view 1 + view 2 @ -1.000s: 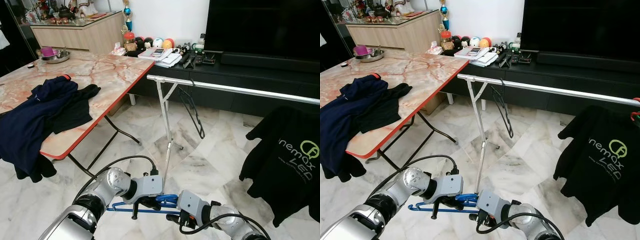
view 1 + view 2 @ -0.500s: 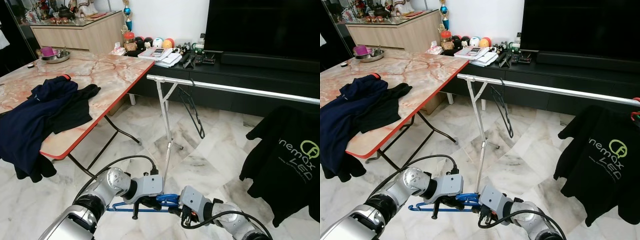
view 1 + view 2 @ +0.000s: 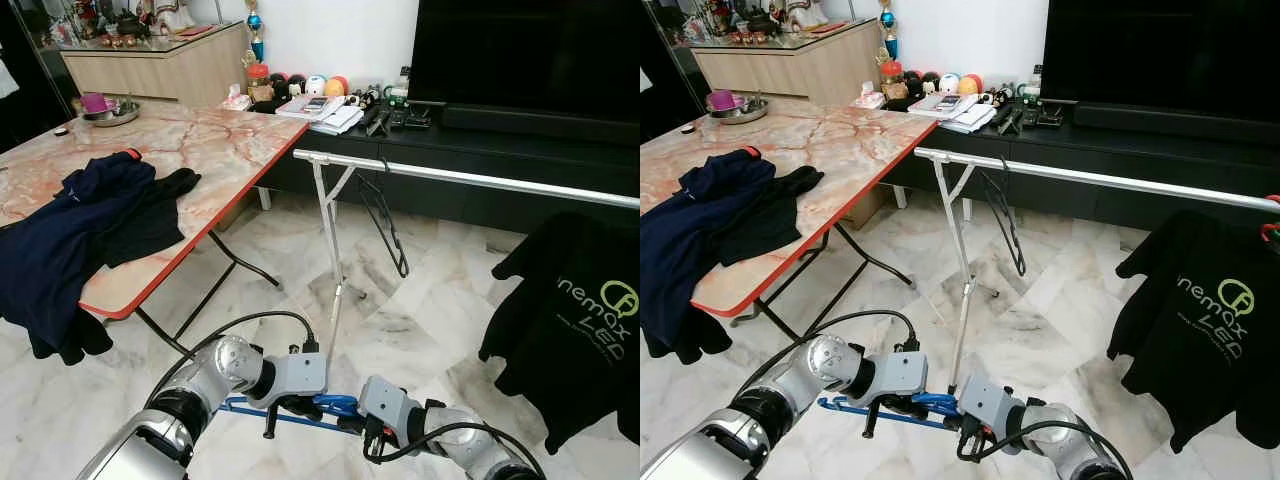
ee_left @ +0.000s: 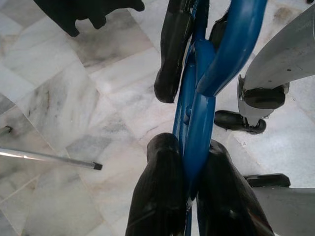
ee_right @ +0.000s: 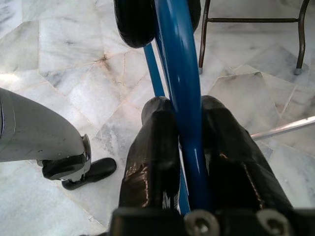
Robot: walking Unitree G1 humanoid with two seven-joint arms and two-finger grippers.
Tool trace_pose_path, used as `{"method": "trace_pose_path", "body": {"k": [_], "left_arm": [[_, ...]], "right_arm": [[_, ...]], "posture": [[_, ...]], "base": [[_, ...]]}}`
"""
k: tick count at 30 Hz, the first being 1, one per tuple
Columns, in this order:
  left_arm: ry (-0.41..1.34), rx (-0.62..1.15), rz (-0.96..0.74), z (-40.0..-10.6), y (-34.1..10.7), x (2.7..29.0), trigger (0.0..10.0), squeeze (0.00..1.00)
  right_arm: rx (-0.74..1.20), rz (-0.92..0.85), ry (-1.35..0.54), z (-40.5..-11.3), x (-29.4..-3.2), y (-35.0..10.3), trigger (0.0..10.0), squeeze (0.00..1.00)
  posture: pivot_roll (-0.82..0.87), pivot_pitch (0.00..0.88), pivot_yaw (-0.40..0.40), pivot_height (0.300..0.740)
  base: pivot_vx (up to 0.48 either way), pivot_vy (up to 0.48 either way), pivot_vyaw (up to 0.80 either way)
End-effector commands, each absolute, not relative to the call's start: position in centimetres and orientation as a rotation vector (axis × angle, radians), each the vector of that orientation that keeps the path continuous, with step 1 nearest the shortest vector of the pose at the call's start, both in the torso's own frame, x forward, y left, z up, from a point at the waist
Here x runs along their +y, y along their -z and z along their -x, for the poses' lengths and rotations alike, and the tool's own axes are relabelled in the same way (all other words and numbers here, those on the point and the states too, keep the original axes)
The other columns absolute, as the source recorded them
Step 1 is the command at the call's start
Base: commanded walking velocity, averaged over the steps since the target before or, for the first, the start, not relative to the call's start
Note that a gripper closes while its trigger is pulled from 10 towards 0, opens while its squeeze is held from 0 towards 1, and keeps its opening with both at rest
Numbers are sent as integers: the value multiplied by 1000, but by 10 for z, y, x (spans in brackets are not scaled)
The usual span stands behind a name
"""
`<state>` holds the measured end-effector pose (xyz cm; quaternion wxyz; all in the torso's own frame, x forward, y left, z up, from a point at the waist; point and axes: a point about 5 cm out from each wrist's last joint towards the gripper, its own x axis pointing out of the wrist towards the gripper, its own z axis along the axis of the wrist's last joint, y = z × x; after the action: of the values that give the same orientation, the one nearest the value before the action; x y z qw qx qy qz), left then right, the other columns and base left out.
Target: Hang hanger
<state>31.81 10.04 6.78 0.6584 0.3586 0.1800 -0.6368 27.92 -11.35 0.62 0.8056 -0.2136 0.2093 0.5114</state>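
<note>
Hanging was not yet done: the blue hanger [image 3: 262,409] sat low at the bottom centre of the frame, well below the rail [image 3: 470,179] and well apart from it. Both grippers pinched it, the left gripper [image 4: 189,169] pressed onto the blue bar and the right gripper [image 5: 189,142] clamped on another stretch of it, close beside the left. Left to do, by the look of it: lift the hanger and hook it over the rail. A black hanger [image 3: 385,222] already hung from the rail near its left post, and a black T-shirt [image 3: 575,320] hung at the right edge. Floor [image 3: 420,300] was pale marble tile. A marble-top folding table [image 3: 215,140] filled the upper left, with dark clothes [image 3: 85,225] heaped on it. A dark TV unit [image 3: 500,135] ran along the top right.
</note>
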Motion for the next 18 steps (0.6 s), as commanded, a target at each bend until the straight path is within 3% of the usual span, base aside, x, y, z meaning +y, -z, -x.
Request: {"method": "trace_pose_path", "body": {"k": [1, 18], "left_arm": [[1371, 402, -738, -325, -74, 104, 10000, 1000], [1430, 454, -658, -319, -74, 121, 10000, 1000]], "right_arm": [[466, 437, -1081, -276, -115, -2, 0, 0], [587, 440, -1085, -252, -131, 20, 0, 0]], "posture": [[121, 20, 32, 740], [120, 8, 34, 740]], "base": [[0, 0, 0], [0, 0, 0]]}}
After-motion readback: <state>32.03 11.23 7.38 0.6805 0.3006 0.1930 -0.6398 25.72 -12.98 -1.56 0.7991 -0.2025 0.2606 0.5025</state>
